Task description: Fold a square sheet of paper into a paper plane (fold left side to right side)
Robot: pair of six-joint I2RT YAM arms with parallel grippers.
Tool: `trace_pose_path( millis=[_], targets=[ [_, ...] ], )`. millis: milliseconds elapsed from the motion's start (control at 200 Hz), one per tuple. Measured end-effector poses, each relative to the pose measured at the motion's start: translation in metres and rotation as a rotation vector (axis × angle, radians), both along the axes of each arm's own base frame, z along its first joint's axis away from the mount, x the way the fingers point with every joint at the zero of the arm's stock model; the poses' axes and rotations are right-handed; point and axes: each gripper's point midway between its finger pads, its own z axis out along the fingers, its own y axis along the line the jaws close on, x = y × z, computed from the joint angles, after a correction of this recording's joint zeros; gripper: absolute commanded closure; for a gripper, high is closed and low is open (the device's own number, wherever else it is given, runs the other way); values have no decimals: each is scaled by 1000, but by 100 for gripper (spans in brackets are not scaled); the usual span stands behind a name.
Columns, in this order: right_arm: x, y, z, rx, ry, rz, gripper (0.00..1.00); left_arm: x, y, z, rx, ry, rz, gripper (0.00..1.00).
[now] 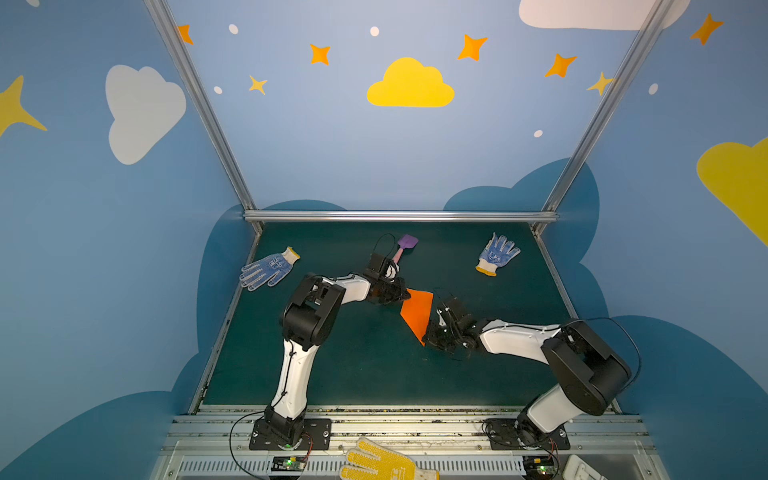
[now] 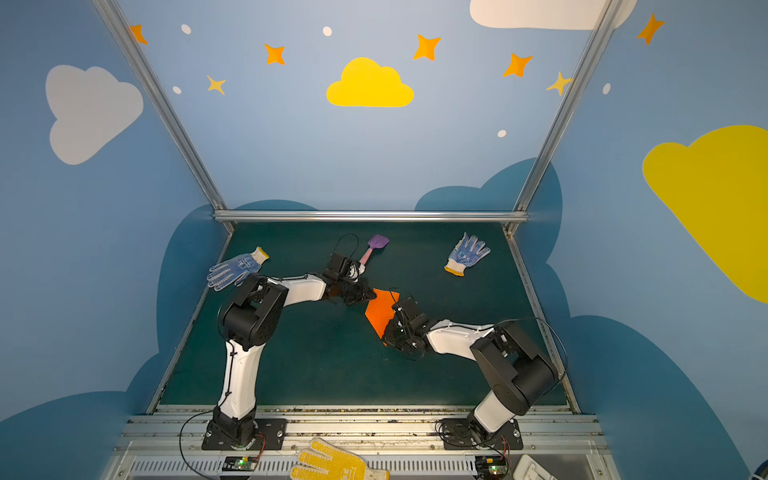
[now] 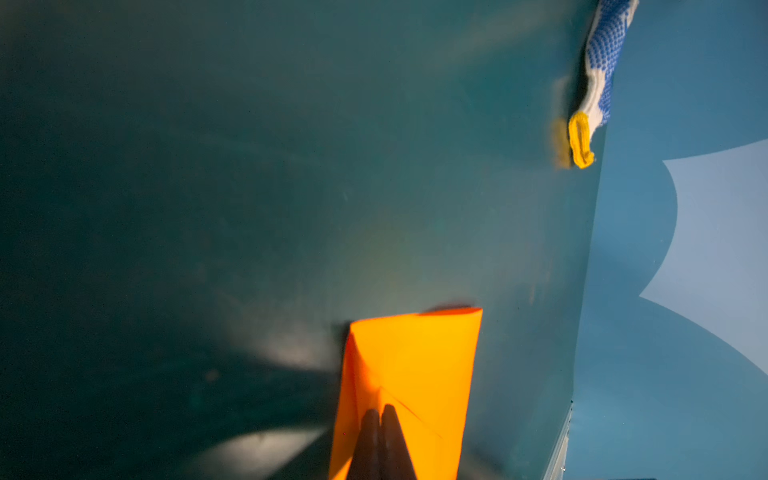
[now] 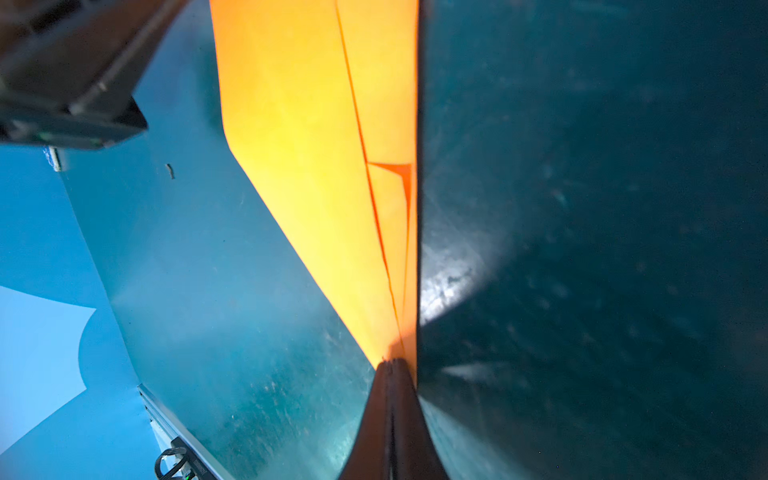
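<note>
Your folded bright-orange paper sheet (image 1: 417,311) lies on the dark green mat (image 1: 353,365), long axis near to far. Your left gripper (image 1: 404,296), jaws together, presses its wide far corner; your right gripper (image 1: 430,337), likewise closed, meets its near tip.

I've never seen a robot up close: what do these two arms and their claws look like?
Both arms are alike: the left arm and right arm have smooth white shells between chunky black joints, on black base plates. Thin black cables loop along them. The left claw and right claw are dark, slim and tapering.
</note>
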Motion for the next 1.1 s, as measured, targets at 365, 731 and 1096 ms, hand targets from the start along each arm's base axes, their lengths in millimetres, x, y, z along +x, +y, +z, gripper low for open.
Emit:
trace_pose_path(
  millis=[365,731,1096],
  targets=[
    [0,0,0,0,0,1,100,50,35,4,112,-33,51,96],
    [2,-2,0,-5,-17,40,100,-12,16,55,61,-63,-20,96],
    [3,-3,0,18,0,102,100,-66,-37,37,8,-16,-142,96]
  ],
)
